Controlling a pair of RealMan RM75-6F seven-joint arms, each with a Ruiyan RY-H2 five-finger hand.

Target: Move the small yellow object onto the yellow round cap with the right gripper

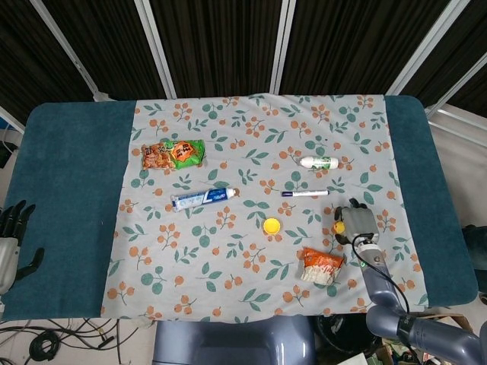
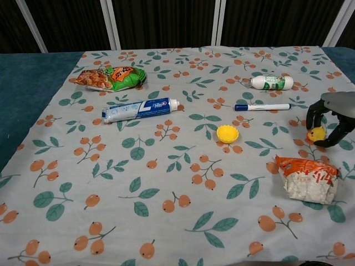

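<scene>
At the right edge of the chest view, the right hand (image 2: 333,119) arches over the small yellow object (image 2: 316,134), its dark fingers (image 2: 312,114) curled down on either side of it; whether they actually grip it cannot be told, since the object seems to rest on the floral cloth (image 2: 166,188) between them. In the head view the same right hand (image 1: 358,221) sits at the lower right of the frame with the small yellow object (image 1: 339,226) peeking out at its left side. The yellow round cap (image 2: 227,133) lies open side up near the middle of the chest view, well apart from the hand and to its left, with nothing in it. Just below the hand lies an orange-and-white snack bag (image 2: 306,177), crumpled and closed. A blue marker (image 2: 262,107) and a small white bottle (image 2: 271,82) lie on their sides above the cap, toward the upper right. A toothpaste tube (image 2: 140,110) and a green-and-orange snack packet (image 2: 110,77) lie in the upper left. The left hand (image 1: 11,243) hangs at the lower left edge of the head view, off the table, fingers apart and holding nothing.
</scene>
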